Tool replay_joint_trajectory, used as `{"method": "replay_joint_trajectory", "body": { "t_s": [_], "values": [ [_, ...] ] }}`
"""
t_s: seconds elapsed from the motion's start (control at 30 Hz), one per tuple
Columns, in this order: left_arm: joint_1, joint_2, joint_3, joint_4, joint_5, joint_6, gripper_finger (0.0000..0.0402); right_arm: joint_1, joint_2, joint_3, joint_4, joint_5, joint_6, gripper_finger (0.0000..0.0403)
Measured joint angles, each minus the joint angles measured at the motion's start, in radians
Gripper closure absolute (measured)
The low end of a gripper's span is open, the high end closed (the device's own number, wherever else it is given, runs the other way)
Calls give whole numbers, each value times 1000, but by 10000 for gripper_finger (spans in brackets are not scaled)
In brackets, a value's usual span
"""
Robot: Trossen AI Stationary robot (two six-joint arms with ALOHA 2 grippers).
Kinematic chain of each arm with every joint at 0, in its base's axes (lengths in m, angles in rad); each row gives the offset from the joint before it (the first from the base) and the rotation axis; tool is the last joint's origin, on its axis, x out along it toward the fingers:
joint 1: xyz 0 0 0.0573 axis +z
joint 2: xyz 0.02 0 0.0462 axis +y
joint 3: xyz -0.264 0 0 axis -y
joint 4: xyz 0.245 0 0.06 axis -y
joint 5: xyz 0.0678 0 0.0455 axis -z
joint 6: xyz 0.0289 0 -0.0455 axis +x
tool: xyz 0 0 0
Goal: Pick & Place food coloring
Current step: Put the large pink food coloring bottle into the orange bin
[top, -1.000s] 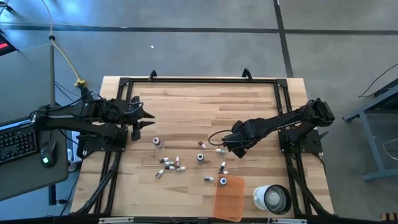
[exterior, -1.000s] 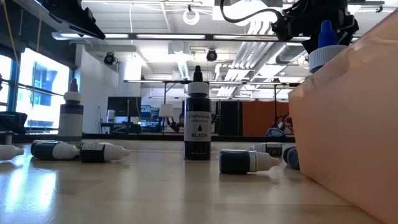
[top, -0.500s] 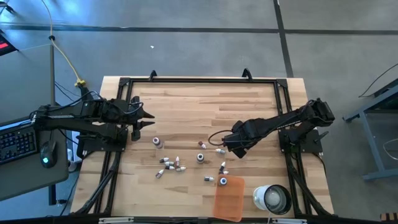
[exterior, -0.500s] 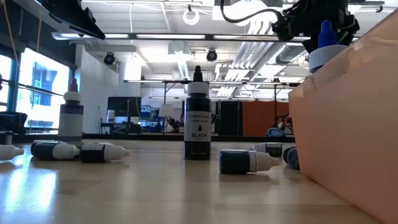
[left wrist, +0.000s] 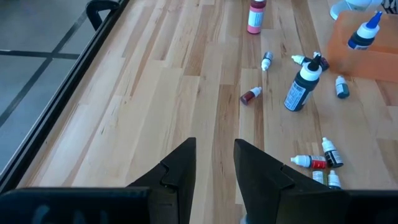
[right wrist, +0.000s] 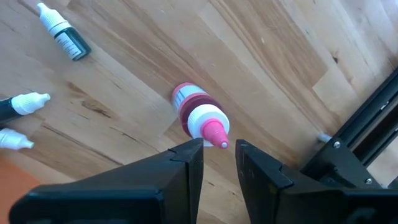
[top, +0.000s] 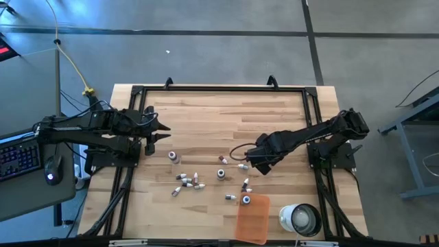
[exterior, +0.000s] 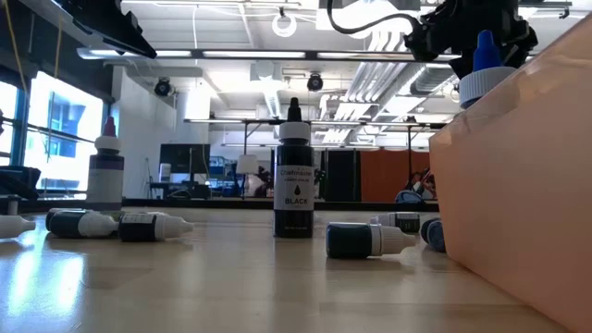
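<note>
The food coloring bottles (top: 195, 180) are scattered on the worktop (top: 206, 116) just beyond the far edge of the orange tray (top: 252, 219), most lying on their sides. One blue-capped bottle (top: 246, 200) stands in the tray's far corner. No other can be seen inside the tray, so the sorting is judged to be at an early stage.

The right claw (top: 252, 162) is held above the bottles on the tray's far side. In its wrist view the claw (right wrist: 219, 147) is released, its fingers apart. It is pointed down at an upright pink-capped bottle (right wrist: 199, 115), whose tip sits right at the gap. No grip is seen. This pose is judged to have been chosen so that the fingers can be lowered on either side of the narrow cap. Whether the cap is already touched cannot be told.

The left claw (left wrist: 214, 146) is kept well apart from the tray, at the worktop's far left side. It is released and empty, presumably parked to leave room. A white cup (top: 300, 218) stands just beside the tray.
</note>
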Motion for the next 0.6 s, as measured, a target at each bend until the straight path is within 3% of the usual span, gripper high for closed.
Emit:
{"method": "replay_joint_trajectory", "body": {
  "t_s": [0.2,0.4,0.6],
  "values": [
    [0,0,0,0,0,-2,294,16,0,0,-2,-10,48,316],
    [0,0,0,0,0,-2,294,31,0,0,-2,72,113,316],
    [0,0,0,-2,0,-7,294,31,0,0,-3,68,131,316]
  ]
}}
